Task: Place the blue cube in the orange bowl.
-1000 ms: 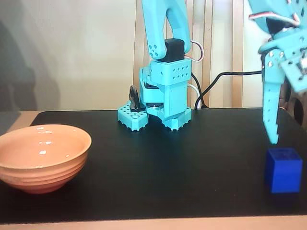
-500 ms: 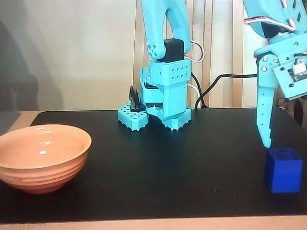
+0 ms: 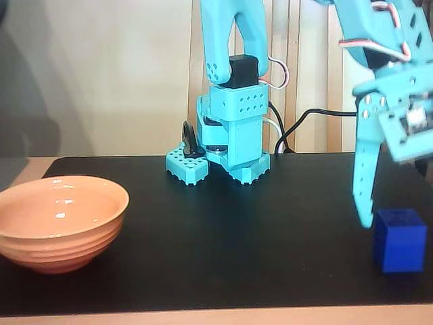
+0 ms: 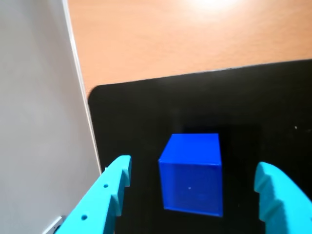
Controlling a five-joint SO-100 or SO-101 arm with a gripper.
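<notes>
Claw [image 4: 192, 178] shifted left, lower; spread astride blue cube [image 4: 191, 174]; black mat [image 3: 270, 223] also holds orange bowl and other arm's base.

I find no readable text, label, brand mark or number in either the fixed view or the wrist view. The faces of the blue cube [image 4: 192, 174] are plain, and the orange bowl [image 3: 59, 222] and the turquoise arm [image 3: 233, 108] carry no lettering I can make out.
</notes>
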